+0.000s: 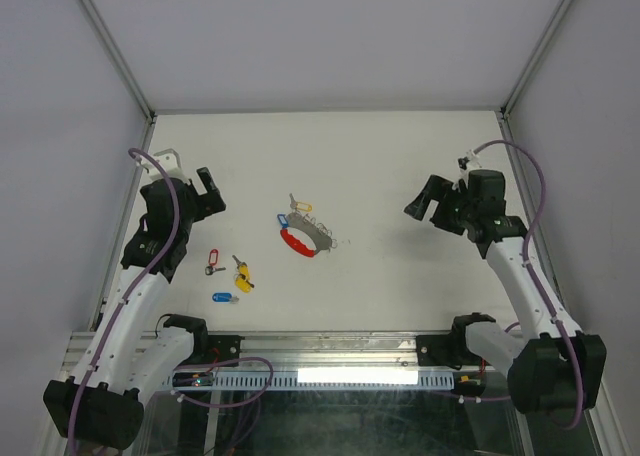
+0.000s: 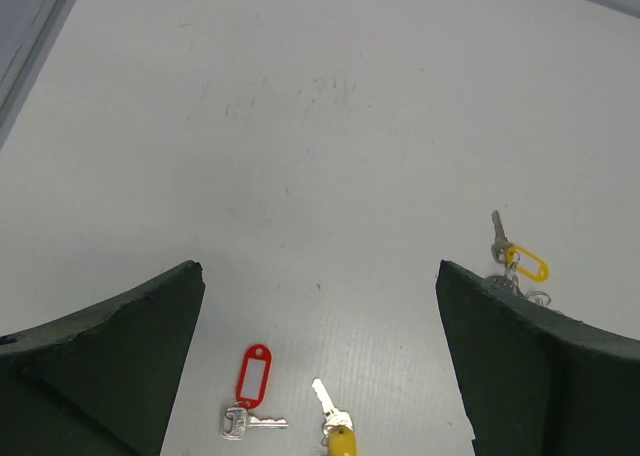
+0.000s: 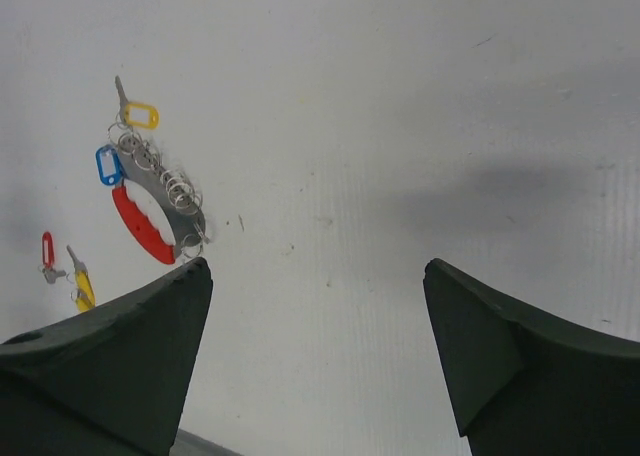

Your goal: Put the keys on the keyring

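The left tool [image 1: 210, 192] hangs above the white desk [image 1: 400, 286] with its jaws spread wide and nothing between them. Ahead of this tool, in the gap between its fingers, the silver key with red plastic tag [image 2: 253, 376] lies flat on the desk. The silver key with yellow plastic tag [image 2: 338, 440] lies just to its right. The silver key with blue plastic tag [image 1: 224, 297] lies apart from both, closer to the arm bases.

The keyring, a curved red plastic band with a row of silver metal rings [image 1: 300, 238], lies flat on the desk between the two tools, nearer the left one. A second yellow-tagged key [image 3: 140, 114] and a blue tag [image 3: 108, 164] lie against its far end. Whether they are threaded on cannot be determined.

The right tool [image 1: 421, 200] hangs above the desk with its jaws spread and empty. The keyring lies ahead of it, left of its left finger.
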`<state>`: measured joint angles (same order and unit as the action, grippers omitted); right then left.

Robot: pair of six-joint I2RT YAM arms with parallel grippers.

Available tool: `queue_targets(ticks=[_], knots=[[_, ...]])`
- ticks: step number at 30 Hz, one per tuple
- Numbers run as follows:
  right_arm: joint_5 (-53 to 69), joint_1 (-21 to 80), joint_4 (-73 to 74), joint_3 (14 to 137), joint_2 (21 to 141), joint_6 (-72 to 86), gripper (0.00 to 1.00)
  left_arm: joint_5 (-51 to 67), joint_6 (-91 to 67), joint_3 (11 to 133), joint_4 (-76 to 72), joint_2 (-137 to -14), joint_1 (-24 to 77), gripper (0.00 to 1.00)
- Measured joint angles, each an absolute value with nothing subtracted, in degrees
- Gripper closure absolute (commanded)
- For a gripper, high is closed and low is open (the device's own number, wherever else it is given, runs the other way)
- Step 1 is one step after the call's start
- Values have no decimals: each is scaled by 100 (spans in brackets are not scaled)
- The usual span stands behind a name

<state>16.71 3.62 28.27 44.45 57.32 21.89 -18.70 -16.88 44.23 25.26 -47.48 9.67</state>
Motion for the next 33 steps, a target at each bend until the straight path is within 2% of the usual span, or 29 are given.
queue_targets(ticks=[4, 11, 20, 26, 33], knots=[[1719, 871, 2770, 4445, 6128, 2204, 12, -1763, -1658, 4423, 2521, -4757, 965, 1], [1315, 2504, 2456, 4735, 6947, 2462, 17, -1671, -1621, 4423, 2512, -4862, 965, 1], [902, 4630, 1785, 5929, 8729, 2735, 18, -1590, -1579, 4423, 2504, -4869, 965, 1], [878, 5282, 1533, 6831, 9889, 2735, 18, -1586, -1575, 4423, 2504, -4869, 965, 1], [659, 5367, 1540, 7223, 10669, 2738, 18, -1487, -1566, 4423, 2504, -4869, 965, 1]])
